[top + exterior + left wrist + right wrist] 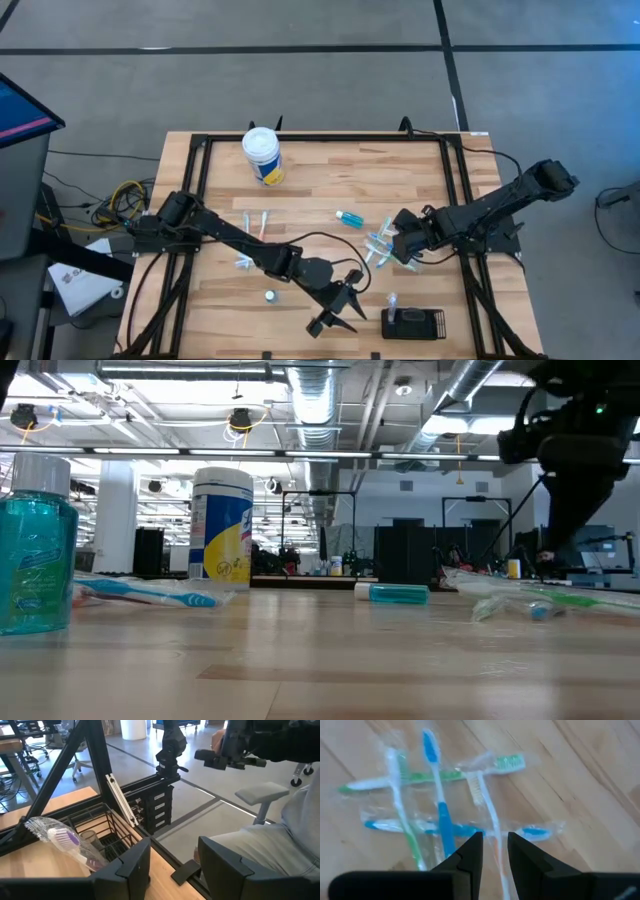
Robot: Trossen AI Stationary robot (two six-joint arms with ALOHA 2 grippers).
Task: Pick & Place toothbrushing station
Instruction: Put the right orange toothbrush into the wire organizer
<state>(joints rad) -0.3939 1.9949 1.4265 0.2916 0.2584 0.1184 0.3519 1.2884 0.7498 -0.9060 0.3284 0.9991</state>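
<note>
The toothbrushing station (412,322), a small black ribbed holder, lies near the table's front edge, right of centre. A wrapped toothbrush (62,836) with purple bristles sticks up out of it at a slant. My left gripper (338,320) hovers open just left of the station (107,827), pointing at it with nothing between its fingers (125,870). My right gripper (495,845) points down over a pile of wrapped toothbrushes (440,815) lying crossed on the table at the right (380,245). Its fingers stand a little apart above them, holding nothing.
A white-lidded yellow-and-blue tub (263,155) stands at the far side. A teal bottle (349,218) lies mid-table, with more toothbrushes (252,228) to its left. A mouthwash bottle (35,560) stands near the front. A seated person (270,845) is beyond the table's edge.
</note>
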